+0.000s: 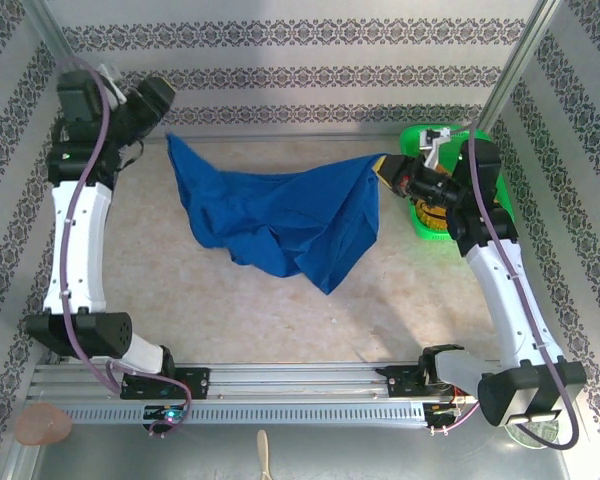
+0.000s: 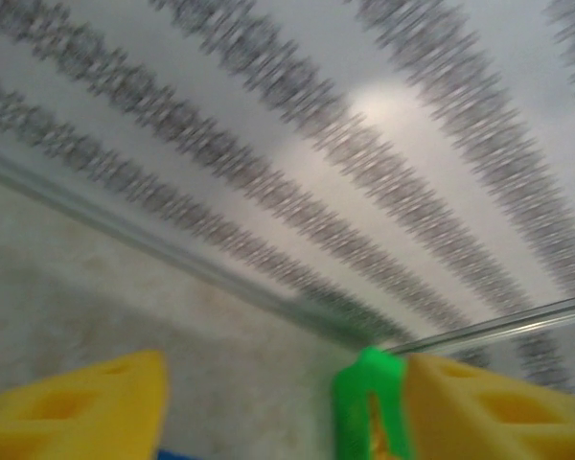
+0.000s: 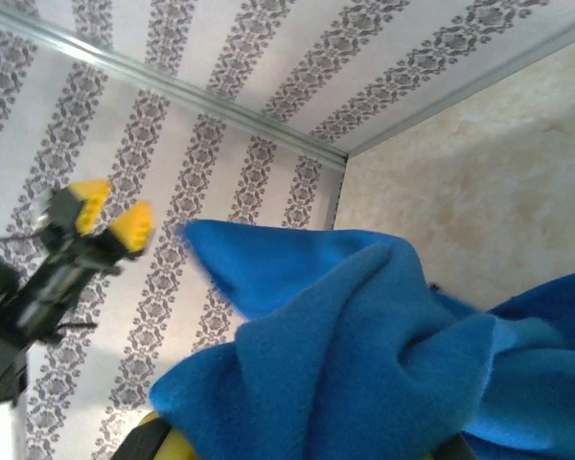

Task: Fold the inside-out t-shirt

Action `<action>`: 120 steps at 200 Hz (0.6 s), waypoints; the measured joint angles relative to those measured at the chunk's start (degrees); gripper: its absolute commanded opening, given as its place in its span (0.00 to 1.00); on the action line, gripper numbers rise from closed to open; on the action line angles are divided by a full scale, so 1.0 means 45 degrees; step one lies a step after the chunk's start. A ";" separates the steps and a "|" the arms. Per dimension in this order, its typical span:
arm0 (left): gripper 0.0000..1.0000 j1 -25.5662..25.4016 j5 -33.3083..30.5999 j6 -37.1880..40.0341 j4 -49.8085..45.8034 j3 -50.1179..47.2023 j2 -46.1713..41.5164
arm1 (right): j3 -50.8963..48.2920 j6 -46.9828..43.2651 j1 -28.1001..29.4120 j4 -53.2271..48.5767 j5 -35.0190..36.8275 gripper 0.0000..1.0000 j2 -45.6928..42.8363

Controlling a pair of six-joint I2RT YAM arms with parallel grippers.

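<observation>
- Tension from one side explains how the royal-blue t-shirt (image 1: 280, 215) lies. Its right corner is pinched up, so the cloth drapes from there in loose folds across the middle of the table (image 1: 230, 310). Its far-left corner points toward the back wall.
- The right gripper (image 1: 388, 168) is clamped on that bunched corner (blue folds crowd its wrist view). It sits just left of the green basket (image 1: 420, 135), which holds a mustard garment (image 1: 432, 215).
- The left gripper (image 2: 259, 383) has its yellow fingers well apart with nothing between them, and the shirt's left corner lies just beside it.
- The left arm reaches along the left edge, its wrist turned inward near the back wall.
- The right arm stretches up the right edge, its wrist bent left toward the shirt.
- Judging by the crumpled cloth, no fold has been made yet.
</observation>
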 measured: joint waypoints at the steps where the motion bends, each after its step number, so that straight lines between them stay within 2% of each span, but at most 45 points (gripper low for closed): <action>1: 0.83 0.0000 0.0000 0.0024 -0.0019 -0.0058 0.0000 | 0.0049 0.0005 0.0053 -0.0005 0.0044 0.00 0.0029; 24: 0.82 -0.0287 -0.0296 0.1093 -0.0636 -0.2385 -0.0423 | 0.0656 -0.0306 0.0821 0.0000 0.0612 0.00 0.0525; 37: 0.80 -0.1107 -0.0850 0.1569 -0.0797 -0.3925 -0.1180 | 0.0908 -0.0525 0.1243 -0.0005 0.0952 0.00 0.0869; 50: 0.78 -0.2807 -0.1569 0.1899 -0.0748 -0.5382 -0.2259 | 0.1117 -0.0753 0.1666 -0.0107 0.1307 0.00 0.1229; 70: 0.75 -0.6620 -0.2472 0.2084 0.0267 -0.7470 -0.3925 | 0.1336 -0.1156 0.2273 -0.0345 0.1899 0.00 0.1768; 87: 0.74 -0.9238 -0.3264 0.2079 0.1491 -0.8772 -0.4357 | 0.1438 -0.1404 0.2686 -0.0607 0.2273 0.00 0.2059; 103: 0.74 -1.0890 -0.4124 0.2098 0.2691 -0.9379 -0.3696 | 0.1462 -0.1588 0.2968 -0.0714 0.2608 0.00 0.2200; 120: 0.74 -1.2060 -0.4794 0.2234 0.3847 -0.9447 -0.2351 | 0.1462 -0.1681 0.3201 -0.0782 0.2871 0.00 0.2254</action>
